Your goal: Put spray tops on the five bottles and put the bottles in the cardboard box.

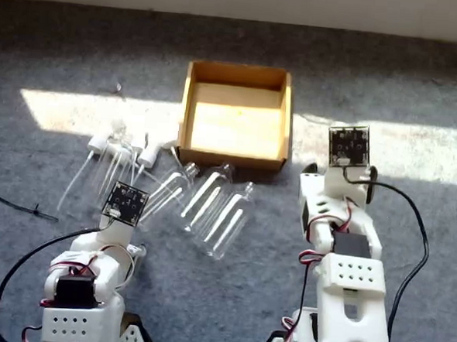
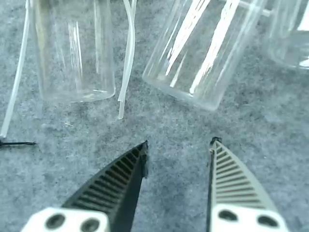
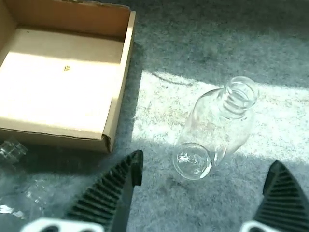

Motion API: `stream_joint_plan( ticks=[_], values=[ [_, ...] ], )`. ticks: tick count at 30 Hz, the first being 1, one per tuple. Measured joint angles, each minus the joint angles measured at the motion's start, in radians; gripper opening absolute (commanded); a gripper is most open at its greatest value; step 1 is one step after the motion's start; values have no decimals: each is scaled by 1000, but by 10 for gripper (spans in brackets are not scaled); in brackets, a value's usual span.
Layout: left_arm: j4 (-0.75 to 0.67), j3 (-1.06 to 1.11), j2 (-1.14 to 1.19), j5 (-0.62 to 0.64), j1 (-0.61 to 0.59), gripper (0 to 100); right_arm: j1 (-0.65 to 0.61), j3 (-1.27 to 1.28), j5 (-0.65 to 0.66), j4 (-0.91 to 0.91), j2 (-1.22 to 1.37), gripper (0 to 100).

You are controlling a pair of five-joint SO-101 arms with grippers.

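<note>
The cardboard box [image 1: 236, 113] lies open at the back centre with nothing in it. Several clear bottles [image 1: 211, 205] lie on their sides in front of it and to its left, and white spray tops [image 1: 148, 154] with thin dip tubes lie among the left ones. My left gripper [image 2: 179, 143] is open just above the carpet, short of two bottle bases [image 2: 75, 53] [image 2: 207, 48]. My right gripper [image 3: 206, 164] is open wide over an uncapped bottle [image 3: 215, 130] standing beside the box [image 3: 63, 77].
Grey carpet [image 1: 420, 90] covers the whole floor, with a sunlit band across it. A black cable tie [image 1: 17, 204] lies at the left, near the left arm [image 1: 89, 286]. A dip tube [image 2: 128, 58] lies between the two near bottles.
</note>
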Motion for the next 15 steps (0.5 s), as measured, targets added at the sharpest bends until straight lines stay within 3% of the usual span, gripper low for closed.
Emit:
stream_joint_plan(
  ticks=[10, 15],
  values=[
    [0, 0, 0, 0, 0, 200, 18, 54, 0, -161, 8, 361],
    [0, 0, 0, 0, 0, 200, 23, 54, 3, -230, 129, 361]
  ],
)
